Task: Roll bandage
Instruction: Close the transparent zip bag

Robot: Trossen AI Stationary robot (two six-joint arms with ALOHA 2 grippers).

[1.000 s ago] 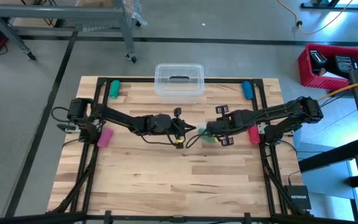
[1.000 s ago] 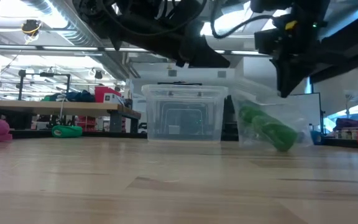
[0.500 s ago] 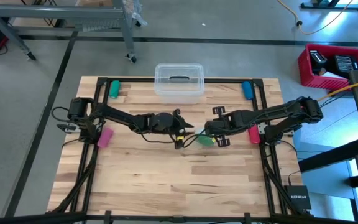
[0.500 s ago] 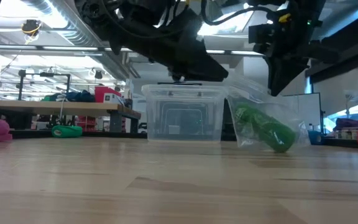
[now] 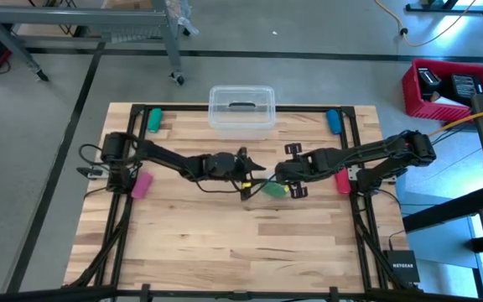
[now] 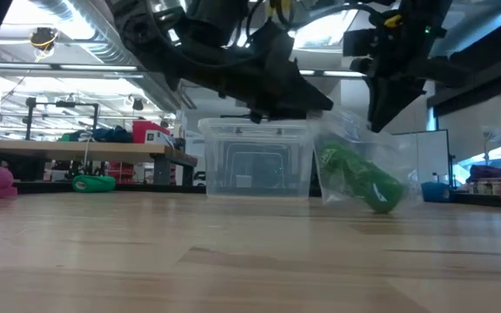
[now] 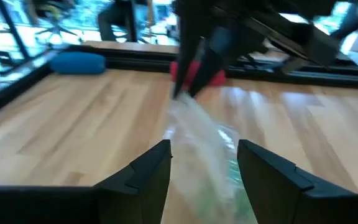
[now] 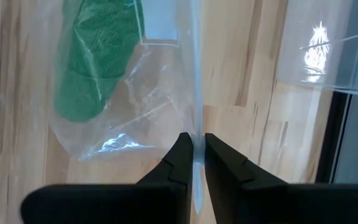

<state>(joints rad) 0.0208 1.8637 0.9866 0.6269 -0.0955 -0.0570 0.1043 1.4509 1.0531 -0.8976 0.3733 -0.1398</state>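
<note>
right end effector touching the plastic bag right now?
Touching. The right wrist view shows the right end effector pinched shut on the clear edge of the plastic bag, which holds the green bandage.

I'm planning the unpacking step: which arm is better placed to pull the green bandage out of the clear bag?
Left, probably. The left gripper stands open right at the clear bag, facing the green bandage inside. The right gripper is shut on the bag's edge, holding it up.
</note>
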